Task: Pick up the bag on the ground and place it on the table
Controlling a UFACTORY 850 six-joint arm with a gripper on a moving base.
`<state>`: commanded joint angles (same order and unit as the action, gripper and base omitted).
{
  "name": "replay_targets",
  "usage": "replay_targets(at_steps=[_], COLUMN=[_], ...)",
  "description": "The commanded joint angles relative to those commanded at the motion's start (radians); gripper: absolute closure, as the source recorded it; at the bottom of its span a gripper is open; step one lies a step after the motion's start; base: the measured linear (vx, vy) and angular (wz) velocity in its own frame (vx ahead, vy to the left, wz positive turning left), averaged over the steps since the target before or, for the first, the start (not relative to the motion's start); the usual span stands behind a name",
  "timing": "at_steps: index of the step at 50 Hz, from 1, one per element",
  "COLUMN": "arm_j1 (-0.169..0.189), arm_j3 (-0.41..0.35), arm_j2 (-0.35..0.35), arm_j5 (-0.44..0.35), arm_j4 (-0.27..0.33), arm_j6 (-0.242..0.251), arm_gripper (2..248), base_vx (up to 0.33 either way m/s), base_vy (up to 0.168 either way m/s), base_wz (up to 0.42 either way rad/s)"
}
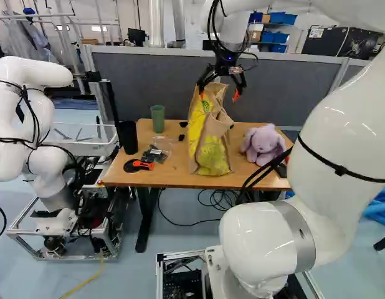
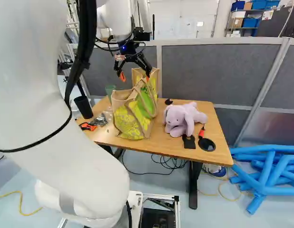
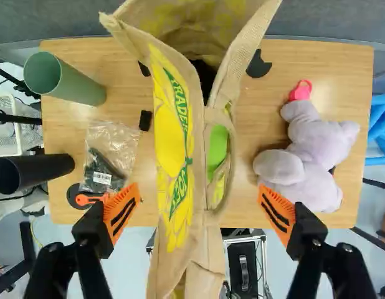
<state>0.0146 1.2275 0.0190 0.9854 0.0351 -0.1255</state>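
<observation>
- Burlap shopping bag [image 1: 208,140] stood on the wooden table [image 1: 136,179], upper middle of the left base view.
- Gripper [image 3: 200,208] was spread wide at its top, grasping nothing.
- Probably light and floppy; its handle [image 3: 232,168] seemed the best hold.

The bag [image 3: 171,143] runs past two edges of the wrist view, its base out of sight there. In the right base view it partly hides the green cup [image 2: 109,89]. In the left base view the arm [image 1: 336,162] covers the right end of the table [image 1: 174,165]; another robot [image 1: 24,124] is cut off at the left edge. A black bit [image 3: 146,120] is too small to name.
</observation>
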Motion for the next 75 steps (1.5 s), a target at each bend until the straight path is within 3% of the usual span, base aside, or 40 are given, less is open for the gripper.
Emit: replay_targets(at_steps=[19, 47, 75], arm_j1=[0.000, 0.000, 0.000], arm_j3=[0.033, 0.035, 0.035], arm_j2=[0.022, 0.025, 0.025], arm_j5=[0.077, 0.081, 0.081], arm_j4=[0.000, 0.000, 0.000], arm_j6=[0.000, 0.000, 0.000], arm_gripper=[3, 3, 3], base_vx=[0.000, -0.008, -0.132], base_vy=[0.000, 0.000, 0.012], base_wz=[0.000, 0.000, 0.013])
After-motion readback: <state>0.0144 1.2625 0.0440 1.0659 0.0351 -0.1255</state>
